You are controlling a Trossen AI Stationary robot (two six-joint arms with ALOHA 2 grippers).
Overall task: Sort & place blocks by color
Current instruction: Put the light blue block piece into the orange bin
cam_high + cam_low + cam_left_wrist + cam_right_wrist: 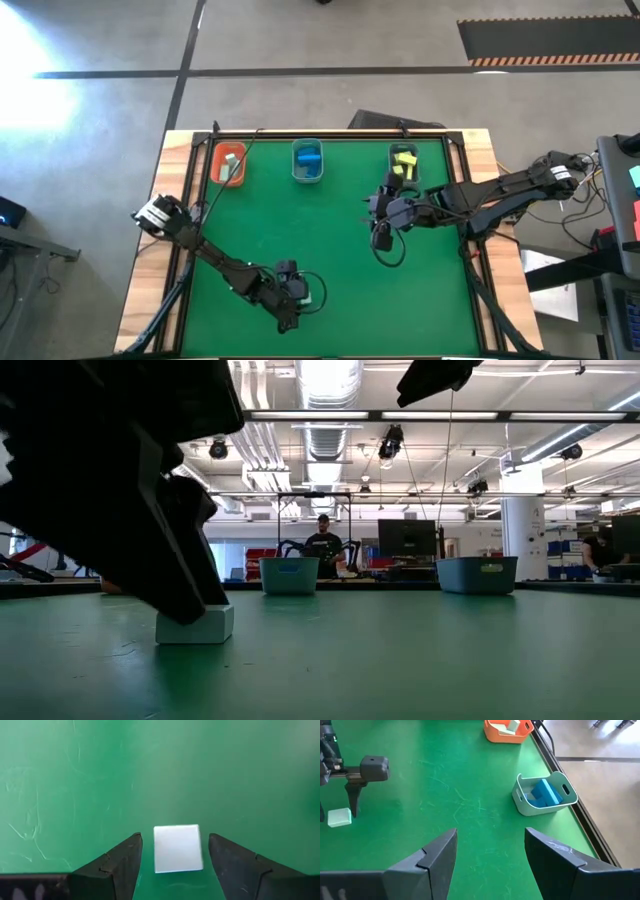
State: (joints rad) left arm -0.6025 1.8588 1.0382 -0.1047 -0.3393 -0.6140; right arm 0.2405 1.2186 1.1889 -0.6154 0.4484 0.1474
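A pale mint block (177, 847) lies flat on the green mat near the table's near edge. My left gripper (175, 865) is open and stands low over it, one finger on each side with a gap to both. The low view shows the block (195, 628) under the dark gripper body (130, 510). My right gripper (490, 855) is open and empty, above the mat (385, 228) in front of the grey bin. The right wrist view also shows the mint block (340, 816) and the left arm's finger (354, 802). Blue blocks (545, 794) lie in the clear bin, yellow ones (404, 163) in the grey bin.
Three small bins stand in a row along the far edge: the orange bin (229, 165) with pale blocks inside, the clear bin (308, 162) and the grey bin (404, 178). Cables run along the mat's edges. Open mat (300, 230) lies between the two arms.
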